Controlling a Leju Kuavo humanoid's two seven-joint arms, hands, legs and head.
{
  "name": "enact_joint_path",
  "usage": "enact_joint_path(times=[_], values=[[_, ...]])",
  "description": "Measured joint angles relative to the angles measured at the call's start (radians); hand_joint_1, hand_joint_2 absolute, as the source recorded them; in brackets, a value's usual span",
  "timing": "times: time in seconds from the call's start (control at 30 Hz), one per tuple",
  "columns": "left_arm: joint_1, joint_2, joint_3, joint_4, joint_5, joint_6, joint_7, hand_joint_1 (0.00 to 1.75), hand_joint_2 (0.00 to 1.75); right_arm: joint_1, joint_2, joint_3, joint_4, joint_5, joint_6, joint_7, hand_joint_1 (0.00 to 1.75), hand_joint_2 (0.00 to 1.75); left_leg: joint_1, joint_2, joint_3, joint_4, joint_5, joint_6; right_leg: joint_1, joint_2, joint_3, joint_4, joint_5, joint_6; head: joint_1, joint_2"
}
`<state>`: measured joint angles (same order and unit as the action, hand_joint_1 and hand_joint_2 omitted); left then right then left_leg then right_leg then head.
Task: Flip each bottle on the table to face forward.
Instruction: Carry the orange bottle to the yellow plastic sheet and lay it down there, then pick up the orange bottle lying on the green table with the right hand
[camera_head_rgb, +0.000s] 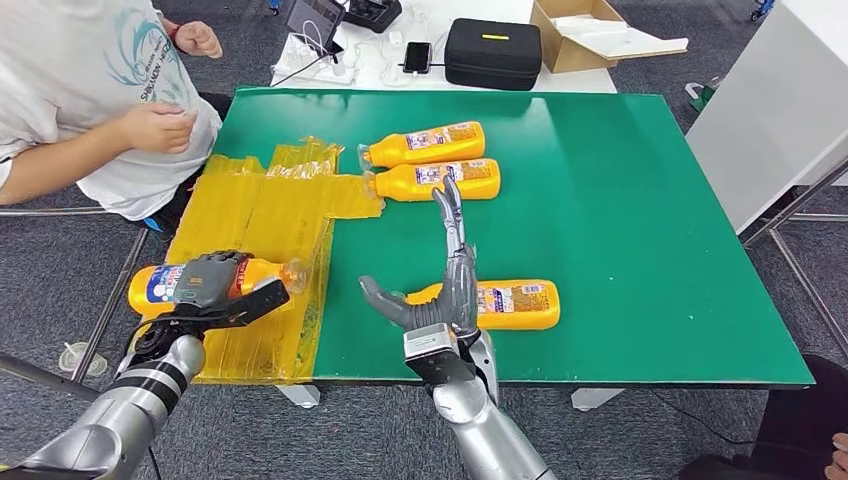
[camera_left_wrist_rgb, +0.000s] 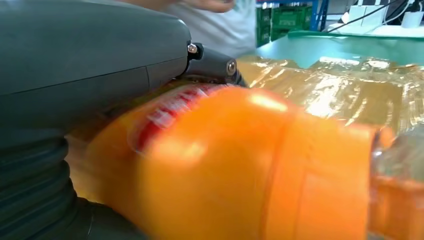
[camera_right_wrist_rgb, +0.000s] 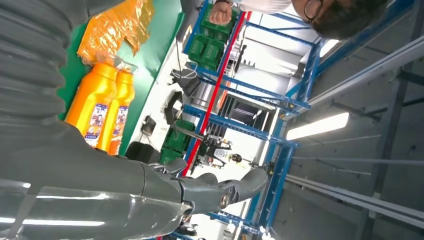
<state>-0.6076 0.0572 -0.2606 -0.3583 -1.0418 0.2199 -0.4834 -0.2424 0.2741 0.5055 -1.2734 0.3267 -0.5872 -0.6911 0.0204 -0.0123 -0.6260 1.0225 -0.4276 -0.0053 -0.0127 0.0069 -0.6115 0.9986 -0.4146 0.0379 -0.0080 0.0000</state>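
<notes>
The left hand (camera_head_rgb: 205, 283) is wrapped around the label part of an orange bottle (camera_head_rgb: 160, 285), which lies on its side on the crinkly yellow plastic sheet (camera_head_rgb: 260, 210) at the table's near left corner. The right hand (camera_head_rgb: 445, 290) is open, fingers stretched out, hovering above another bottle (camera_head_rgb: 515, 303) lying flat on the green table (camera_head_rgb: 640, 220). Two more bottles (camera_head_rgb: 430, 160) lie side by side further back. These look like stiff, smooth plastic, probably a bit slippery and rolly, so grabbing mid-body across the label seems the safest bet.
</notes>
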Motion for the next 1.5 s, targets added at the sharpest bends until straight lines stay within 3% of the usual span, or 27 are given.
enact_joint_path(times=[0.13,0.27,0.6,0.93,1.13,1.27,1.33,1.5], values=[[0.010,-0.018,0.012,-0.006,0.030,-0.028,-0.036,0.00,1.75,-0.001,0.000,0.000,0.012,0.000,0.002,0.001,0.00,1.75,0.000,-0.002,0.002,0.000,0.000,0.000,0.000,-0.001,0.003,0.000,0.000,0.000,0.000,0.000],[0.013,-0.028,0.024,-0.013,0.041,-0.048,-0.051,0.00,0.00,-0.001,0.000,0.000,0.021,0.001,0.003,0.001,0.00,1.75,0.000,-0.003,0.003,0.000,0.000,0.000,0.000,-0.001,0.004,0.000,0.000,0.000,0.000,0.000],[0.019,-0.038,0.029,-0.035,0.082,-0.135,-0.092,0.00,0.00,-0.001,0.005,-0.003,0.035,-0.006,0.006,-0.003,0.00,1.75,0.000,-0.004,0.004,0.000,0.000,0.000,0.000,-0.003,0.005,0.000,0.000,0.000,0.000,0.000],[0.003,-0.033,0.031,-0.062,0.173,-0.293,-0.124,0.00,0.00,-0.001,0.006,-0.010,0.047,-0.020,0.010,-0.005,0.00,1.75,0.000,-0.003,0.005,0.000,0.001,-0.001,0.000,-0.003,0.005,0.000,0.000,0.000,0.000,0.000],[0.004,-0.029,0.037,-0.071,0.203,-0.308,-0.138,0.00,0.00,-0.001,0.006,-0.012,0.050,-0.021,0.010,-0.006,0.00,1.75,0.000,-0.003,0.004,0.000,0.001,-0.001,0.000,-0.003,0.005,0.000,0.000,0.000,0.000,0.000],[0.017,-0.040,0.076,-0.100,0.336,-0.295,-0.172,0.00,0.00,-0.002,0.006,-0.013,0.058,-0.002,0.005,-0.004,0.00,1.75,0.000,-0.003,0.004,0.000,0.001,-0.001,0.000,-0.003,0.004,0.000,0.000,0.000,0.000,0.000],[0.034,-0.056,0.113,-0.133,0.436,-0.258,-0.183,0.00,0.00,-0.006,0.005,-0.013,0.070,0.038,0.004,0.026,0.00,1.75,0.000,-0.003,0.003,0.000,0.001,-0.001,0.000,-0.003,0.004,0.000,0.000,0.000,0.000,0.000],[0.103,-0.114,0.248,-0.297,0.674,-0.150,-0.195,0.00,0.00,-0.043,-0.018,-0.012,0.132,0.216,0.058,0.240,0.00,1.75,0.000,-0.003,0.003,0.000,0.001,0.000,0.000,-0.003,0.003,0.000,0.000,0.000,0.000,0.000]])
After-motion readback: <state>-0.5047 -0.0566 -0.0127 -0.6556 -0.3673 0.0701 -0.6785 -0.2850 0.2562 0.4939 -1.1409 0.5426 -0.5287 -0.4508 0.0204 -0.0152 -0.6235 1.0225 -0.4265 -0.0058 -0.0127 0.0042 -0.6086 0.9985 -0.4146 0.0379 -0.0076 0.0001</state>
